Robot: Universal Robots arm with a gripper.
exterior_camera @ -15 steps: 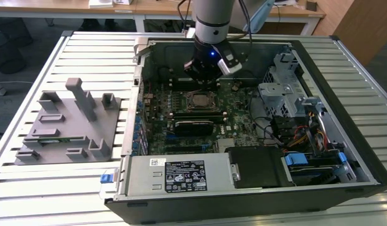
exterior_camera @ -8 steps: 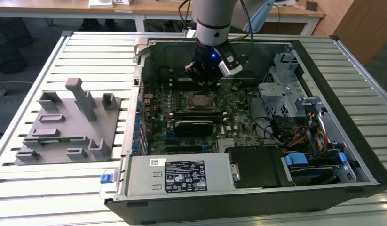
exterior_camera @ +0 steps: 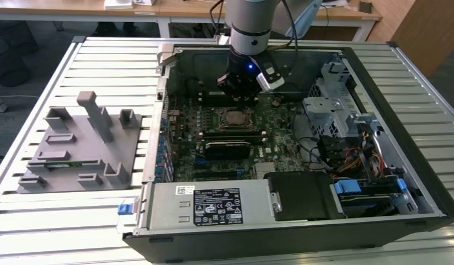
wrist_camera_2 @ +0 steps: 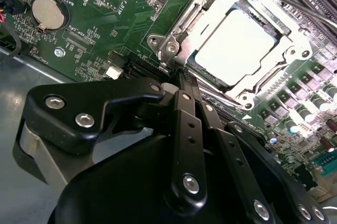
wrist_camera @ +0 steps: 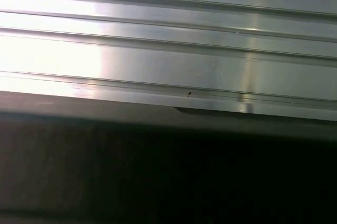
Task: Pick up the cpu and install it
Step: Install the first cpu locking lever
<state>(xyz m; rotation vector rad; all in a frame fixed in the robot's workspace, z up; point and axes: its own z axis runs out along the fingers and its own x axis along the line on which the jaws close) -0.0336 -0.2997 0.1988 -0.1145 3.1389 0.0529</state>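
The cpu (exterior_camera: 233, 117) is a small silver-grey square lying flat in the metal socket frame (exterior_camera: 234, 108) on the green motherboard (exterior_camera: 274, 135) inside the open computer case (exterior_camera: 425, 187). In the second wrist view the cpu (wrist_camera_2: 237, 42) shows a bright plate with the frame (wrist_camera_2: 181, 23) around it. My gripper (exterior_camera: 239, 98) hangs just behind the socket, low over the board. In the second wrist view its black fingers (wrist_camera_2: 181, 89) lie together with their tips at the socket's edge, and nothing is between them.
A grey holder block (exterior_camera: 79, 146) with a green memory stick stands on the ribbed metal table (exterior_camera: 65, 226) at the exterior view's left. In the case are a power supply (exterior_camera: 212, 204), a drive cage (exterior_camera: 334, 107), cables (exterior_camera: 352, 160), and a coin battery (wrist_camera_2: 47, 13).
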